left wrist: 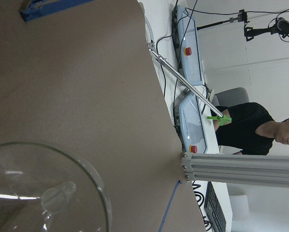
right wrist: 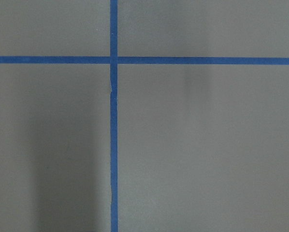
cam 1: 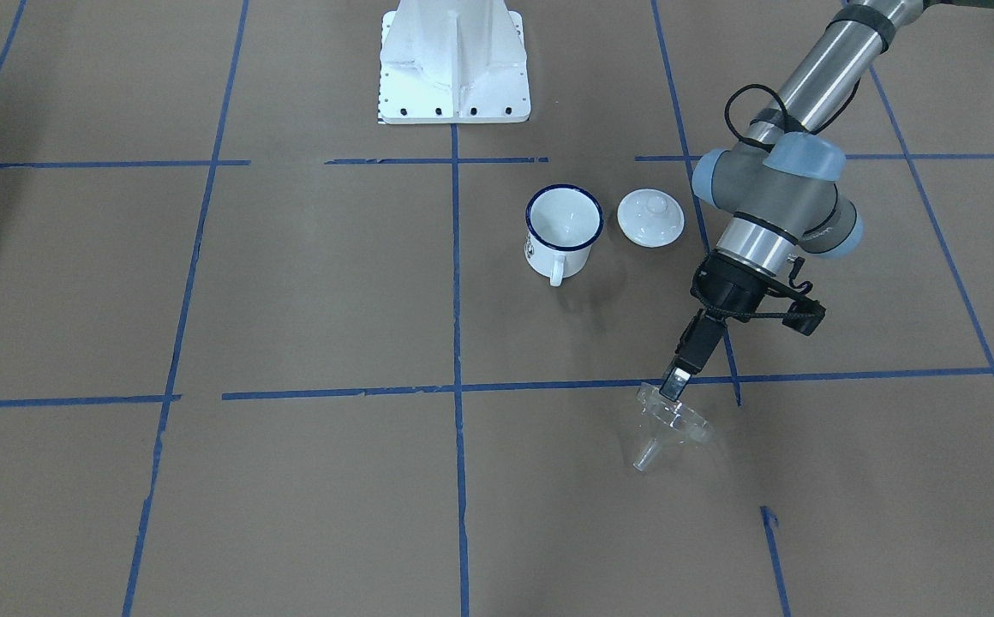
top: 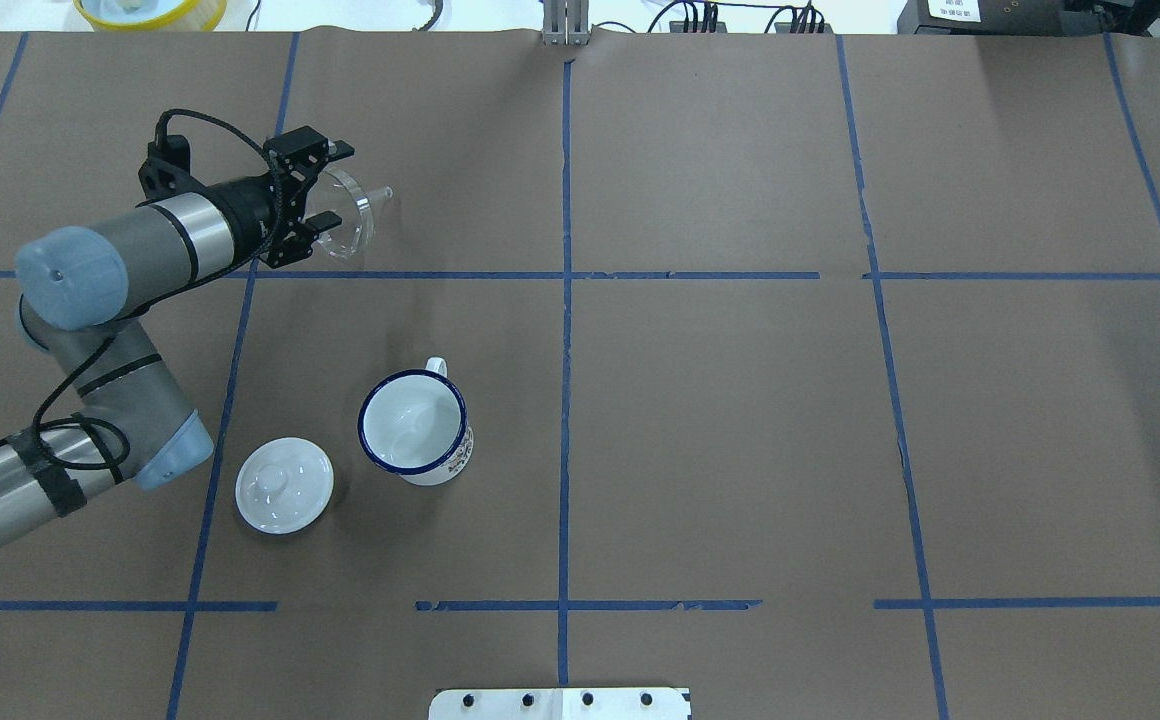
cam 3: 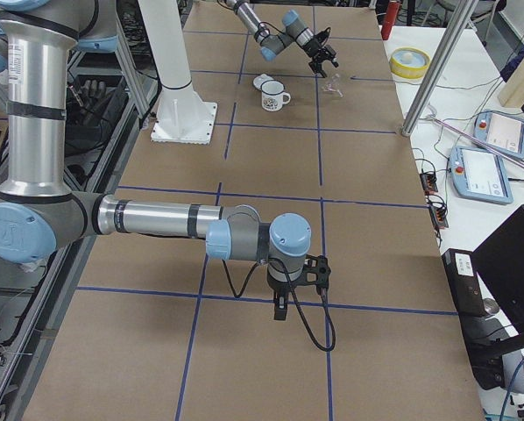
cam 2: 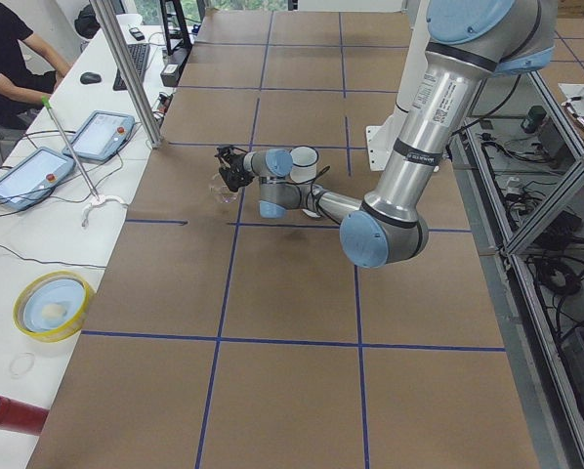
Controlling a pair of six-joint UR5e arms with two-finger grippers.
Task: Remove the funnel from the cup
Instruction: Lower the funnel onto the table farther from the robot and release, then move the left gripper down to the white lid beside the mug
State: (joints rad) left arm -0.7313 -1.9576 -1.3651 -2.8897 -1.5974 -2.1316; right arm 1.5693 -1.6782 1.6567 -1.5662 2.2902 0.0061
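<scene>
The funnel (top: pixel 350 215) is lying on its side on the counter (top: pixel 740 400), spout pointing away from the left claw (top: pixel 340 183) and well apart from the cup (top: pixel 415 425), which is standing empty beside the white lid (top: pixel 284 486). The left claw is hovering with its fingers spread wide, gripping nothing as far as I can judge, and the funnel's rim is sitting just beyond the fingertips. The step looks like letting go, so the claw should be drawing straight back along its own axis, with neither finger catching the light, round rim and rolling it. The right claw (cam 3: pixel 279 307) is hanging far off; it is wide open.
</scene>
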